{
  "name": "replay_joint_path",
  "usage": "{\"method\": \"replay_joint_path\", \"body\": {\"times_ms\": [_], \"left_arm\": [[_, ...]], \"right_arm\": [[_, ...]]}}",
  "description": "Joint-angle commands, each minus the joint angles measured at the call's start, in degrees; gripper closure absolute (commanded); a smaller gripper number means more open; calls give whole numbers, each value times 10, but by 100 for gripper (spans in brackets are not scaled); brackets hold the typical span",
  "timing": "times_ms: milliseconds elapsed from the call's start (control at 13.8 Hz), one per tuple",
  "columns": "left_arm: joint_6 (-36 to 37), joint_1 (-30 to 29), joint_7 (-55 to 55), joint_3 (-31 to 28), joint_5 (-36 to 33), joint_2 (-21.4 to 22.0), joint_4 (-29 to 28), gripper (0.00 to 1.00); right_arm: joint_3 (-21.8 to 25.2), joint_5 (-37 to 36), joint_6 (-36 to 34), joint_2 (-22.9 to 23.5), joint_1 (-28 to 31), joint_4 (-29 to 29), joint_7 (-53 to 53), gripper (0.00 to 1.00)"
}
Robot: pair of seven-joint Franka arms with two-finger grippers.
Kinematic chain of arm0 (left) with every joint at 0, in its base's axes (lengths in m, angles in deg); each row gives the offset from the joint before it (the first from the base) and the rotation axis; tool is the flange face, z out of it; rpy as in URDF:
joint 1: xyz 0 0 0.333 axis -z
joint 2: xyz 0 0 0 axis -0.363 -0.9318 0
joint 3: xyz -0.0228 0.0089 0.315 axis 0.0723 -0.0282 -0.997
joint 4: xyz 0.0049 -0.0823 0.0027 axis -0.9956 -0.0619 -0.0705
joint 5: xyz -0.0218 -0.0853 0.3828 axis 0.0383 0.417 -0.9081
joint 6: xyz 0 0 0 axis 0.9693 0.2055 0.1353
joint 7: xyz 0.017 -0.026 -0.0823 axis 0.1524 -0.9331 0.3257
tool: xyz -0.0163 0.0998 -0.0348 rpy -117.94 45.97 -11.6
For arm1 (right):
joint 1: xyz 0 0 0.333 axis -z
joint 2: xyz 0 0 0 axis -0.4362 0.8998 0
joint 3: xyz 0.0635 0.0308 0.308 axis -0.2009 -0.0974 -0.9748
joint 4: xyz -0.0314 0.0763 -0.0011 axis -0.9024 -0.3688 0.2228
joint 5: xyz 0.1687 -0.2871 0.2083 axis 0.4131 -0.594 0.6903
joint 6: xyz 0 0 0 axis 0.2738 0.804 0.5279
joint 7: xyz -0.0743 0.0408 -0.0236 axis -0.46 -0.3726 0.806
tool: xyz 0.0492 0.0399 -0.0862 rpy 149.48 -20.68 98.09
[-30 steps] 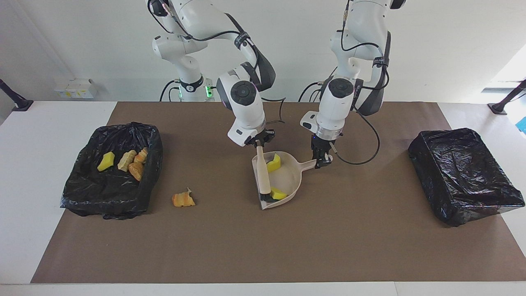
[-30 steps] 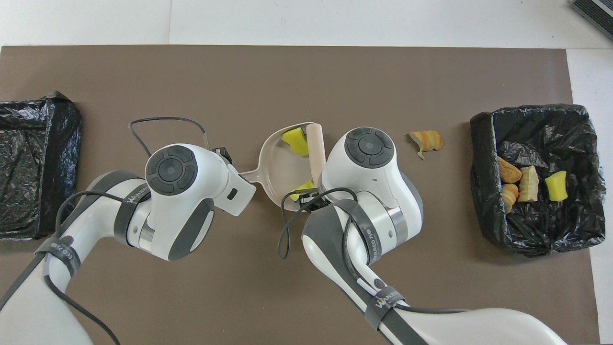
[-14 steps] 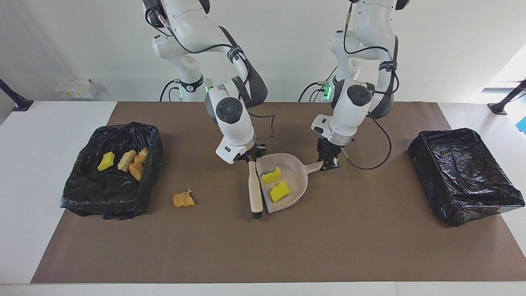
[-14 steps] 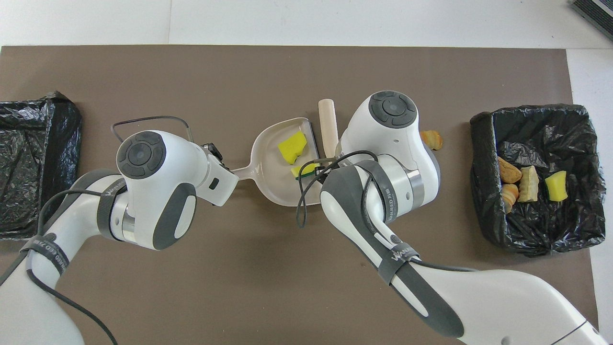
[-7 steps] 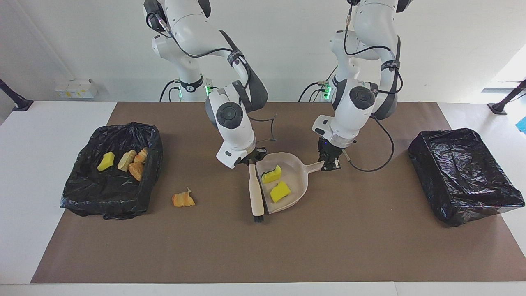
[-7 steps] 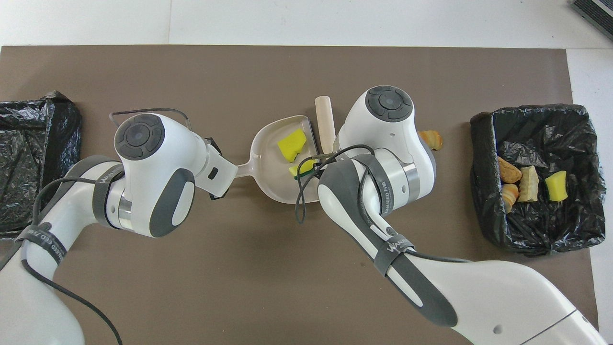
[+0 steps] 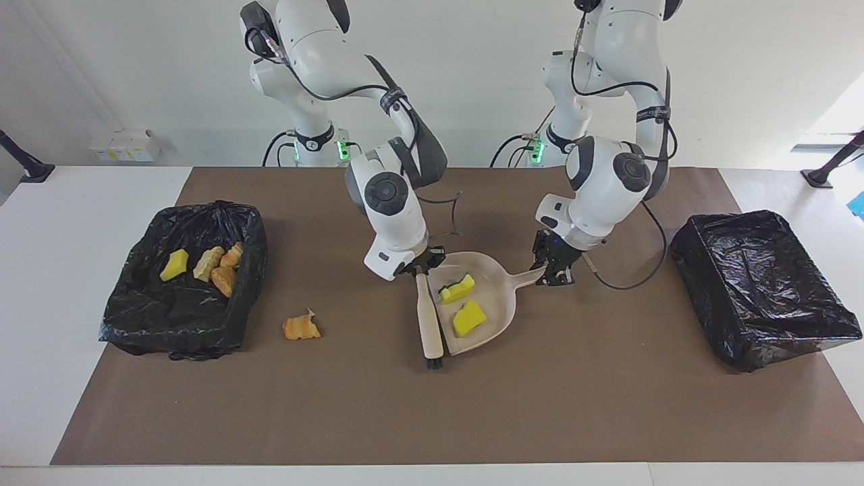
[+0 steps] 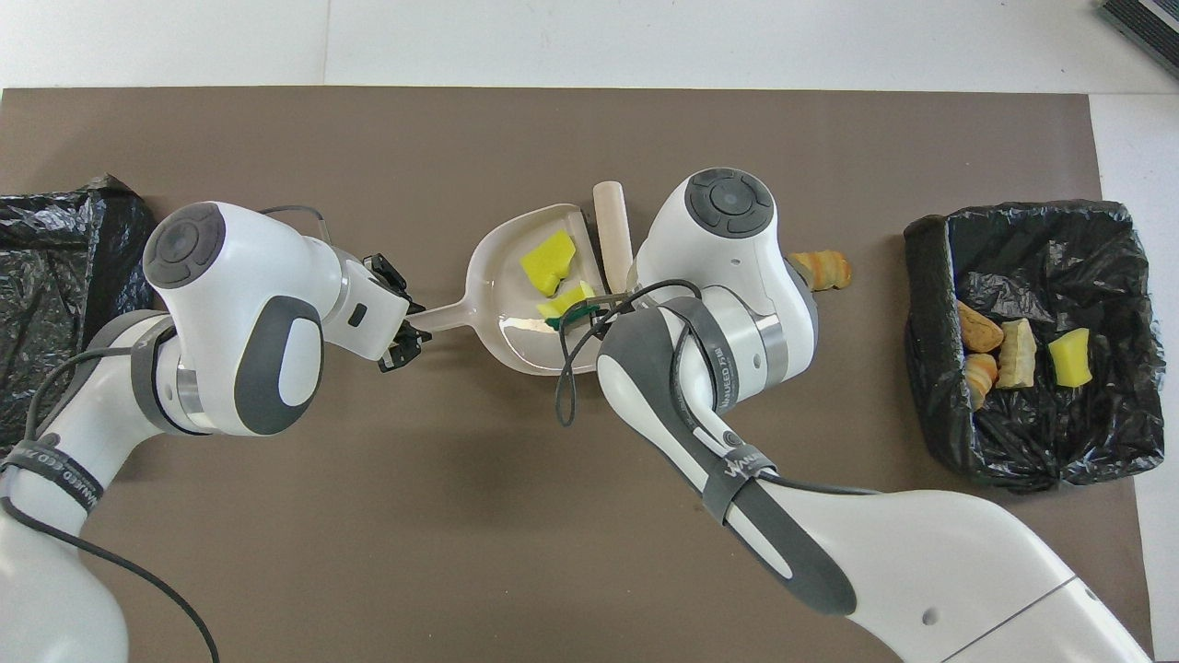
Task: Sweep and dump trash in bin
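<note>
The beige dustpan (image 7: 499,304) sits mid-mat with two yellow sponge scraps (image 7: 457,289) (image 7: 469,318) in it. My left gripper (image 7: 555,273) is shut on the dustpan's handle. My right gripper (image 7: 420,264) is shut on the beige brush (image 7: 429,320), which lies along the pan's open edge. One striped bread scrap (image 7: 301,328) lies on the mat between the pan and the bin (image 7: 128,324) at the right arm's end. That bin holds several scraps (image 7: 202,264). In the overhead view the pan (image 8: 497,308), brush (image 8: 612,230), left gripper (image 8: 402,324) and bread scrap (image 8: 826,269) show; the right gripper is hidden under its wrist.
A second black-bagged bin (image 7: 763,290) stands at the left arm's end of the table, with no scraps showing on it. The brown mat (image 7: 432,412) covers the table between the two bins.
The brush has come out of the pan and now lies along its open edge. The pan has shifted a little toward the left arm's end, and the brush toward the facing camera. The sponges have slid closer together in the pan.
</note>
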Motion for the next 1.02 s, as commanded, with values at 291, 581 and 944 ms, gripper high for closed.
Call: {"method": "replay_joint_path", "body": {"times_ms": [291,581,944], "left_arm": [[-21,-68,-140,7,121,12,-28,100],[-5,-97,-174,5,128,18,-25,100],[20,-95,-153,0,96,33,-17,100]], "right_arm": [[-1,-16,3,14,4,-16,17,100],[0,-57,-38,10,5,-19,16,100],[24,-97,-165,-40,32,-21,18,100]]}}
